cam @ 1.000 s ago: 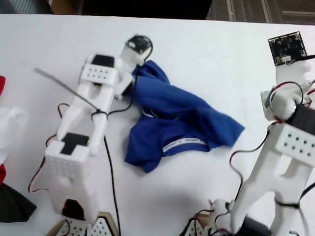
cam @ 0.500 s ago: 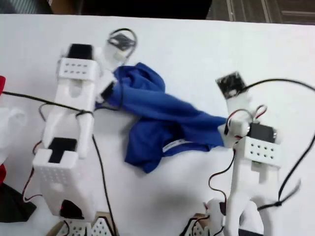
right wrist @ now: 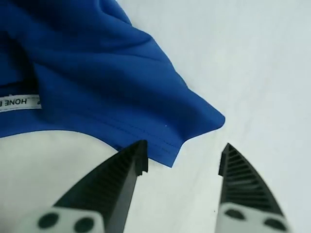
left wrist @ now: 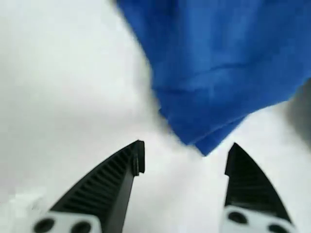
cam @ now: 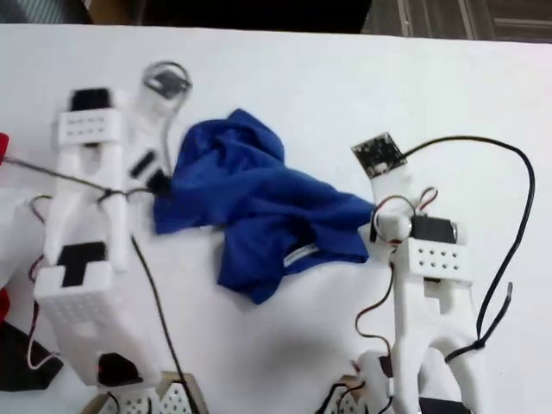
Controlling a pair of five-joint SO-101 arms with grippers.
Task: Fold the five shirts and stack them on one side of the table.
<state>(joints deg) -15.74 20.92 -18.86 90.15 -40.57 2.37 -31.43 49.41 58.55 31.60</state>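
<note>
The shirt [cam: 259, 207] lies bunched up in the middle of the counter [cam: 345, 78], not folded yet (so most of the job looks left), with the left fingers [left wrist: 116, 184] and right fingers [right wrist: 114, 187] apart, one pair at each end.

Blue shirt [cam: 259, 203] crumpled and unfolded mid-table, white neck label [cam: 299, 255] showing at its near side

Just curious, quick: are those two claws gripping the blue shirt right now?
Left gripper: open, holding nothing, blue shirt corner near its tips.
Right gripper: open, holding nothing, shirt hem near its tips.
</note>
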